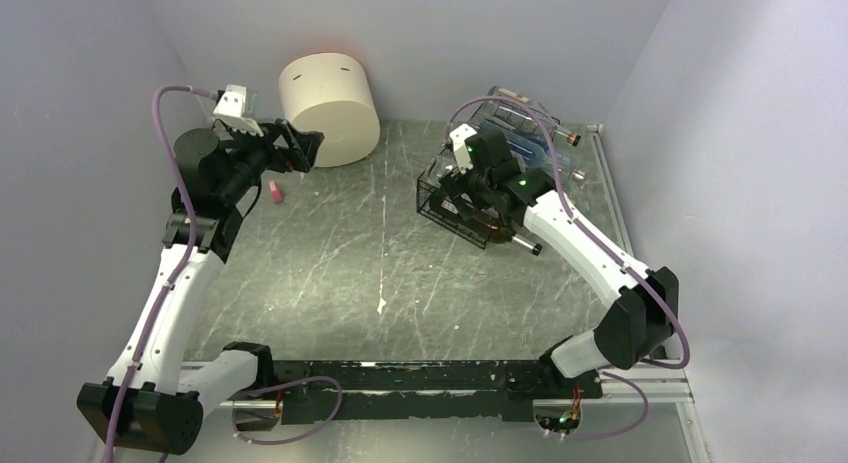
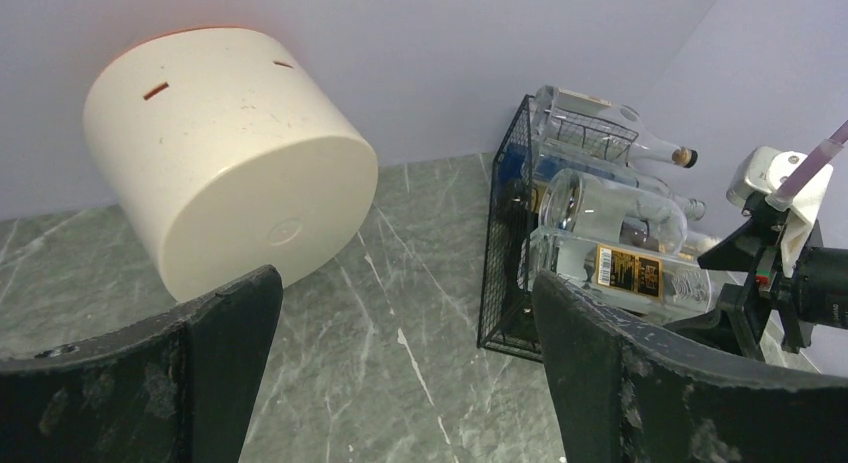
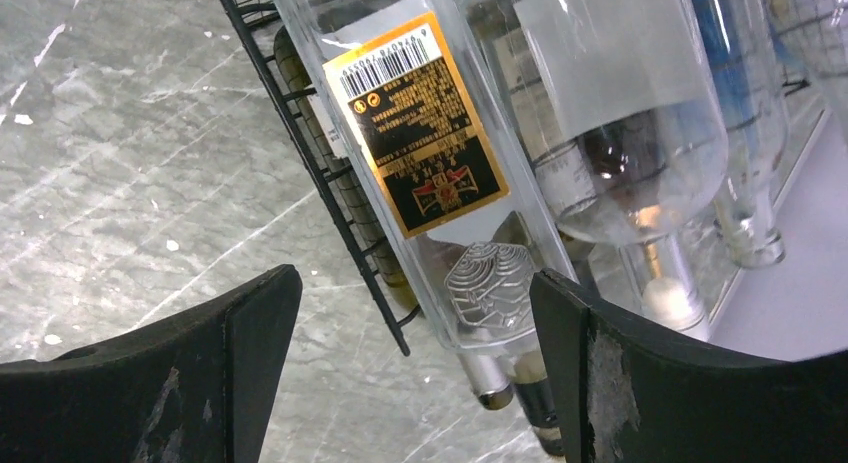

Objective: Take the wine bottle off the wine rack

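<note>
Upper left: left gripper (image 1: pixel 300 148) released, jaws wide, nothing between them, beside cream cylinder (image 1: pixel 328 108). Right of centre: wine rack (image 1: pixel 432 195), black mesh, clear bottles lying in it. Right gripper (image 3: pixel 412 278) spread, straddling the labelled wine bottle (image 3: pixel 430 153), not clamped.

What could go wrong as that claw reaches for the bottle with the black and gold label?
1. The right claw hangs open over the clear glass bottle with the black and gold label, near its sloped shoulder. Smooth glass there could slip from a grip.
2. Other clear glass bottles lie packed against it in the black wire-mesh rack, so pulling one out may shift or roll the rest.
</note>
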You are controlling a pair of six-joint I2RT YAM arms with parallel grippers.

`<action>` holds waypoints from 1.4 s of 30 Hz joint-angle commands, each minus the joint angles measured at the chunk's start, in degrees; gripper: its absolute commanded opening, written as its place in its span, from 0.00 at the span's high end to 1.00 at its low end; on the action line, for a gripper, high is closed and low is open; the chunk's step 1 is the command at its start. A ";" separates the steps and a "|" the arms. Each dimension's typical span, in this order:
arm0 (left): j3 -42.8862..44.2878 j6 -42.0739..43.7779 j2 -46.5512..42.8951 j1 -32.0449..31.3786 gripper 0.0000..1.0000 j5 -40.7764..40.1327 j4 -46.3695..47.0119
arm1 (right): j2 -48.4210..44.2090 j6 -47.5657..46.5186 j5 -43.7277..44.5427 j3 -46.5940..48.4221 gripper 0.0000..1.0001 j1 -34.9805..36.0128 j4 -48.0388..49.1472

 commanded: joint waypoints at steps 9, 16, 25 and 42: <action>-0.92 0.55 1.10 -2.44 0.01 1.79 3.16 | 6.80 -15.04 -5.31 7.70 0.17 -0.86 -2.11; -1.06 1.46 1.08 -2.67 0.01 -0.35 2.61 | 9.38 -18.53 -4.82 8.91 0.18 -2.84 -0.62; -1.21 1.77 1.95 -2.67 0.01 -0.66 2.73 | 11.67 -21.85 -12.82 10.32 0.20 -5.23 -2.56; -0.66 1.38 2.70 -3.20 0.01 -0.26 2.29 | 17.80 -23.82 -11.02 11.77 0.26 -5.33 -3.17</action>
